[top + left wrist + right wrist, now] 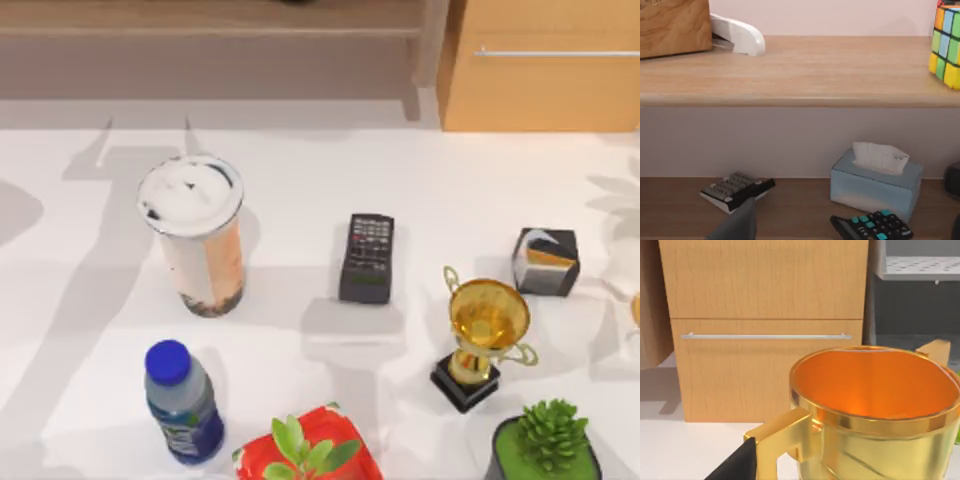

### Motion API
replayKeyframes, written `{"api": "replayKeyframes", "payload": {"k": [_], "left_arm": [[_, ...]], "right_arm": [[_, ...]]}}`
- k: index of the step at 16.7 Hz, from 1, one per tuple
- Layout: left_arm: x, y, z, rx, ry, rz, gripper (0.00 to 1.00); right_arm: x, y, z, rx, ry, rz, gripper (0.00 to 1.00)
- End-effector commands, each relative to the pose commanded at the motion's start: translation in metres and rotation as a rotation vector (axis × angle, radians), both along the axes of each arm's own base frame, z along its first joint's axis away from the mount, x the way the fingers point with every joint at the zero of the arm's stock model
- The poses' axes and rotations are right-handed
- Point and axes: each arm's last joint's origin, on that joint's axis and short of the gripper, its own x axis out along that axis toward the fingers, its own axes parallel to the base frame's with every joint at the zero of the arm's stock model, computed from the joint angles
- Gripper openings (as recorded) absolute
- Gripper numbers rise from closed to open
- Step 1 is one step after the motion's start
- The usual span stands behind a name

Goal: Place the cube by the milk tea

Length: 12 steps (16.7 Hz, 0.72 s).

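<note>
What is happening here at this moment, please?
Nothing is held yet. The cube sits on a wooden shelf, seen from the left wrist view. The milk tea stands on the white table, left of the remote. The right wrist view looks closely at the gold trophy. The cube has not yet reached the cup.
</note>
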Motion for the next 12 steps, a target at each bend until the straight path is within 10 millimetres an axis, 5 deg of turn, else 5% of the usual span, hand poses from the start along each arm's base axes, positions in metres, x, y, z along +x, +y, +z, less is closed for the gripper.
{"api": "replayKeyframes", "payload": {"k": [7,12], "left_arm": [[0.099,-0.071,0.015,0.003,0.003,-0.003,1.0],[0.134,-0.107,0.008,0.004,0.001,-0.004,1.0]], "right_arm": [[0.0,0.0,0.0,0.0,0.0,0.0,1.0],[0.0,0.0,0.0,0.0,0.0,0.0,1.0]]}}
